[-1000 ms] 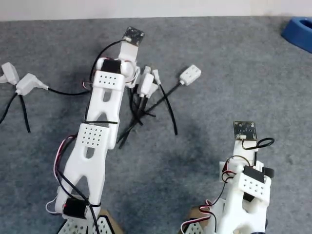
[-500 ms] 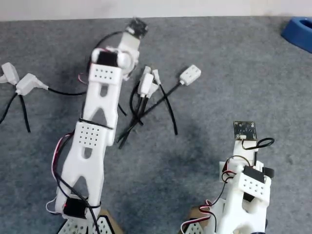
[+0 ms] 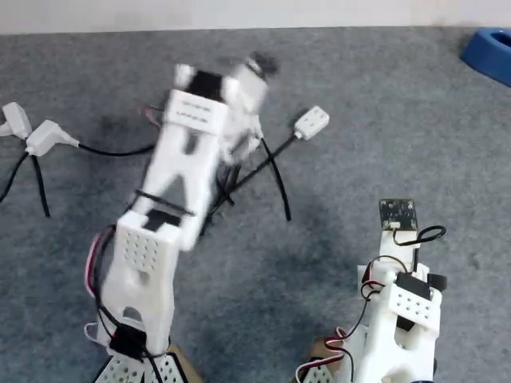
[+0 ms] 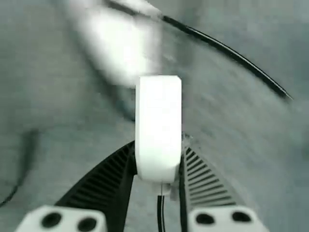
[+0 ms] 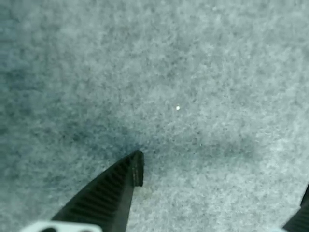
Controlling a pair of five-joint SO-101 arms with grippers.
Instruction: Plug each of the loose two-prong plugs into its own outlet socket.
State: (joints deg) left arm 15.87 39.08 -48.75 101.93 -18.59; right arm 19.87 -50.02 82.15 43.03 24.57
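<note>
My left gripper (image 4: 158,145) is shut on a white rounded connector (image 4: 158,123) whose black cord (image 4: 161,212) runs down between the fingers; I cannot tell if it is a plug or a socket. Past it lie a blurred white piece (image 4: 120,43) and a black cable (image 4: 227,53). From above, the left arm (image 3: 192,152) leans over the knot of black cords (image 3: 239,179) at mid-table. A white socket block (image 3: 311,121) lies just right of it. Two white plugs (image 3: 44,136) rest far left. My right gripper (image 5: 217,193) stands open over bare carpet.
The grey carpet (image 3: 383,128) covers the whole table. A blue container (image 3: 491,52) sits at the back right corner. The right arm (image 3: 403,303) stays near the front right, with open carpet between it and the cords.
The left arm has swung to the right and now covers the white pieces it stood beside before. The right arm has barely shifted.
</note>
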